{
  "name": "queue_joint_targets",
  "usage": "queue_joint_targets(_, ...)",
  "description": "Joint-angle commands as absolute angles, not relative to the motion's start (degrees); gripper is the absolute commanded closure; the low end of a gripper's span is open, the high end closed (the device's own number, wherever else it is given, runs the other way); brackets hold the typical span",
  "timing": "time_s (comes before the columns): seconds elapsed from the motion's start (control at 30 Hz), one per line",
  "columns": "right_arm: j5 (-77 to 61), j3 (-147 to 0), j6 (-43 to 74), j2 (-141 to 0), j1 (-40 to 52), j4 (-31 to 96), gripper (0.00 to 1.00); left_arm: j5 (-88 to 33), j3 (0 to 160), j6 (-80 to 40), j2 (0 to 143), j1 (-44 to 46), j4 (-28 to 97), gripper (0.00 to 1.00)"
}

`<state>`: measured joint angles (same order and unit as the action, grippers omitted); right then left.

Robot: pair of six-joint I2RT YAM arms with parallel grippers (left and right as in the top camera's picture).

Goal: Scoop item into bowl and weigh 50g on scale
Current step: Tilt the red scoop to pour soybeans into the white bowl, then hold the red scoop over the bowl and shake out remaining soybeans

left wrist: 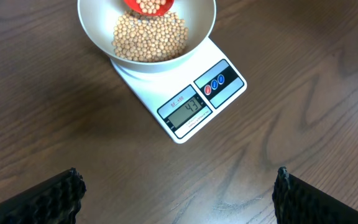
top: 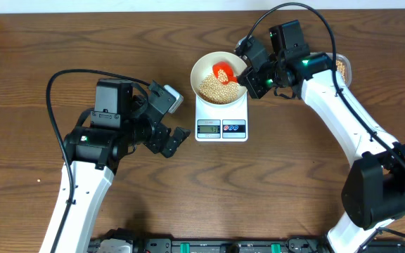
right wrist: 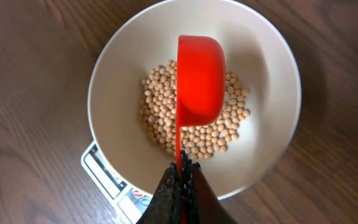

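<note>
Right fingers [right wrist: 194,196] clamped shut on red scoop [right wrist: 201,74] handle, tipping it over beans [right wrist: 160,106] in white bowl [right wrist: 272,93] on scale [top: 206,112], upper centre overhead; left gripper [top: 176,140] wide open, empty, left of the scale; I'd trickle the rest slowly, watching display [left wrist: 186,107].

Surfaces around the scale [left wrist: 143,79], from my console

The table [top: 34,56] under it is dark wood grain with a faint sheen; the scale's body looks like smooth white plastic. The bowl [right wrist: 272,68] on it is smooth, matt off-white. The beans [left wrist: 151,37] inside are dull tan, the scoop [right wrist: 199,78] above them glossy red plastic. The pads [left wrist: 48,199] of my left hand [left wrist: 179,199] are black and dimpled.
</note>
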<state>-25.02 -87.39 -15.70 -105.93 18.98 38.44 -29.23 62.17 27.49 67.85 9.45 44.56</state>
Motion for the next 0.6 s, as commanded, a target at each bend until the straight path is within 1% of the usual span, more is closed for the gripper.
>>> queue_joint_targets(0.0, -23.8, -88.9, -17.9, -105.6, 19.9, 38.3, 0.99, -28.9, 63.5, 28.5, 68.2, 9.6, 44.5, 0.01)
queue_joint_targets(0.2, -21.2, -88.9, -18.5, -105.6, 20.7, 38.2, 0.99, -28.9, 63.5, 28.5, 68.2, 9.6, 44.5, 0.01)
queue_joint_targets(0.57, -21.1, -88.9, -19.5, -105.6, 20.8, 38.2, 0.99, -28.9, 63.5, 28.5, 68.2, 9.6, 44.5, 0.01)
